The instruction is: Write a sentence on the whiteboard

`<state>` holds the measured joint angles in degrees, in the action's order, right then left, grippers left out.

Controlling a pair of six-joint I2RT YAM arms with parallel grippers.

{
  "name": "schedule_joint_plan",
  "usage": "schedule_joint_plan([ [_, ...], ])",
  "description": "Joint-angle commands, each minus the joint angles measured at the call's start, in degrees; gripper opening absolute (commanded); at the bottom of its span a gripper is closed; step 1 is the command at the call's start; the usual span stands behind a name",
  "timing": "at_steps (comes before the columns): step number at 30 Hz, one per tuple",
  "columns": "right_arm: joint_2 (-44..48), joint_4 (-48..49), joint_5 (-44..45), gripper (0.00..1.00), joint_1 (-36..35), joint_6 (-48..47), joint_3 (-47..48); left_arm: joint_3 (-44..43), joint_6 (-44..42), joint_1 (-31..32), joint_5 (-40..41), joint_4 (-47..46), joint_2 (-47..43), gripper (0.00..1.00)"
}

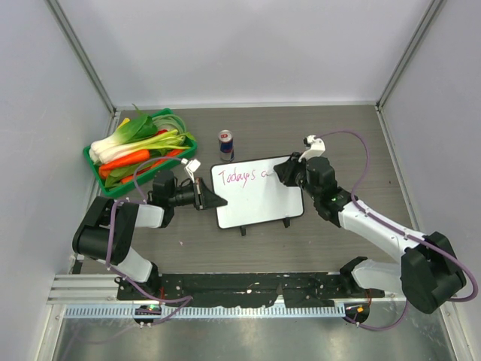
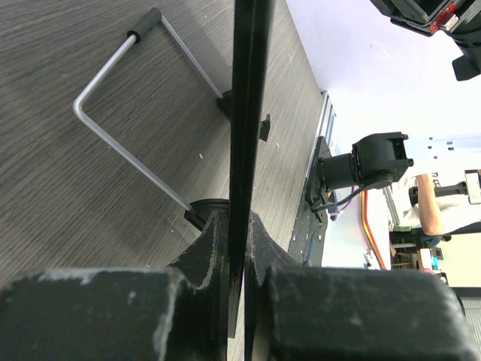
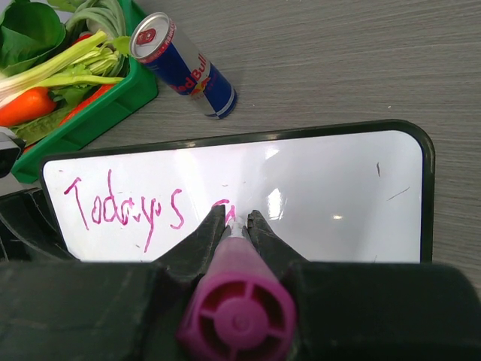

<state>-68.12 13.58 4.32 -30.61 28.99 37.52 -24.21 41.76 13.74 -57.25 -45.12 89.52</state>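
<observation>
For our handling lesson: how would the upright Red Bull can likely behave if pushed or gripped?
The Red Bull can is tall and slim, so a high push would probably tip it. Lying down, it would likely roll on its round wall. Its glossy skin may slip in a light grip; how full it is cannot be told.

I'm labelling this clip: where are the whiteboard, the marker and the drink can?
whiteboard [image 1: 259, 207]: top view, bare white lower area.
marker [image 3: 239, 320]: right wrist view, magenta rear end.
drink can [image 3: 192, 75]: right wrist view, middle of its side.
</observation>
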Motion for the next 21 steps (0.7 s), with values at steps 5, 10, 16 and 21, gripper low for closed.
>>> schedule_joint_plan([
  [5, 0.88, -2.16, 0.87, 0.01, 0.2, -1.13, -1.31, -0.4, -1.77, -0.03, 3.82, 3.11, 1.28, 0.0],
  [10, 3.33, -2.07, 1.48, 0.01, 0.29, -0.08, -0.6, -0.49, -1.68, -0.03, 3.82, 3.11, 1.28, 0.0],
  [16, 10.72, 1.62, 2.62, 0.01, 0.2, 3.52, -3.41, -0.49, -1.77, -0.03, 3.73, 3.2, 1.19, 0.0],
  [21, 17.39, 1.89, 4.12, 0.01, 0.29, 3.44, -5.79, -0.4, -1.77, -0.03, 3.73, 3.29, 1.1, 0.0],
])
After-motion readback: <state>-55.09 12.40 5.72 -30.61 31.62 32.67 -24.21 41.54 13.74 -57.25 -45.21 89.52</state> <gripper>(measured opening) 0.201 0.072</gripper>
